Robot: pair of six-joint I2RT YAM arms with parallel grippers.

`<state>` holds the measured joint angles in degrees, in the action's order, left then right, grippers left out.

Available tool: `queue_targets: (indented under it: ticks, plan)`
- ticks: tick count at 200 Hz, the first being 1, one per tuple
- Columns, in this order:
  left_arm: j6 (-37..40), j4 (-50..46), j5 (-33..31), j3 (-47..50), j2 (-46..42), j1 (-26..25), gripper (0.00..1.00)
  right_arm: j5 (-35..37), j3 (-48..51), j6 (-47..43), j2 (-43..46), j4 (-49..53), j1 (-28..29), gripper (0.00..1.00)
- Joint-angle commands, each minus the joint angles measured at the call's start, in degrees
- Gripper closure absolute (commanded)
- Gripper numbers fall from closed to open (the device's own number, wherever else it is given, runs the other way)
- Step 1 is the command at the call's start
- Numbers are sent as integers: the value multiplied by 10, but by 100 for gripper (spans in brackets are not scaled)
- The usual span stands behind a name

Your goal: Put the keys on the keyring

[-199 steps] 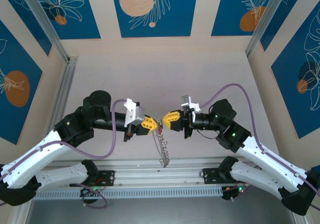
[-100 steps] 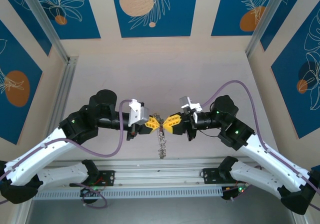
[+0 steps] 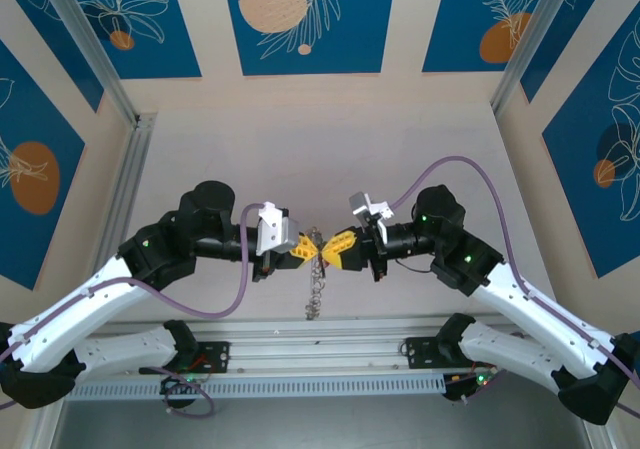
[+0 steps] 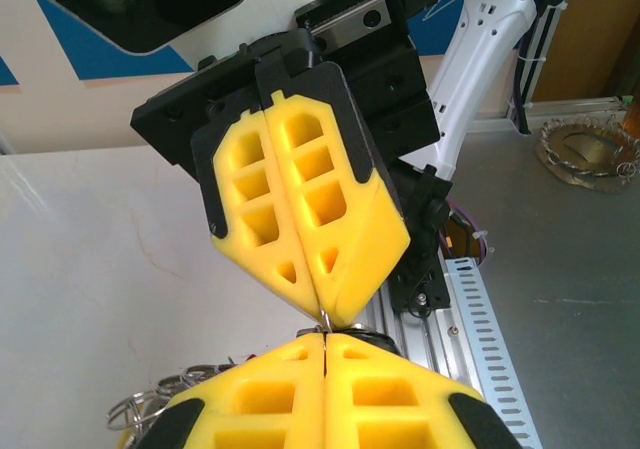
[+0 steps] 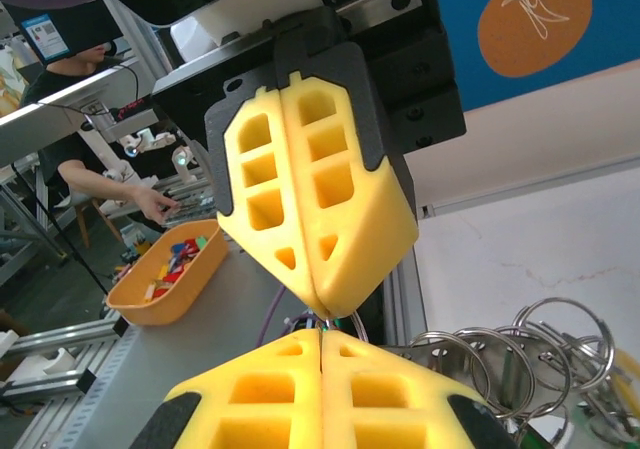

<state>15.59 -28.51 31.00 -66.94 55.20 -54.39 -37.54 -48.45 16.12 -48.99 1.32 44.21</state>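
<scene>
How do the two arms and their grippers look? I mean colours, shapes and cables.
The left arm and right arm have white lower links and black upper joints with small green lights. A purple cable loops along each. The left gripper and right gripper have black bodies and yellow wedge-shaped jaws with cut-out pockets.

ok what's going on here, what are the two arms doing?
The left end effector and right end effector meet tip to tip above the table. Both are shut, pinching the top of the thin grey metal keyring hoop. The rest of it, fringed with small rings, hangs down freely. Whether a key is already on it is unclear.
</scene>
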Motion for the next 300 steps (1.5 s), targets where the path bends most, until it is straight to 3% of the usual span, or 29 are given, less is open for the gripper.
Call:
queue_targets:
  ticks: [1, 101, 221, 300]
  plan:
    - [12, 24, 2, 6, -12, -2, 100, -2, 0, 18, -3, -3, -5, 100]
    - [13, 30, -10, 15, -19, -2, 100, -14, 38, 53, -6, -46, -22, 100]
    - [19, 29, -37, 18, -23, -2, 100, -28, 45, 49, 22, -9, -30, 100]
    - [18, 40, -36, 20, -22, -2, 100, -58, 44, 75, -18, -50, -27, 100]
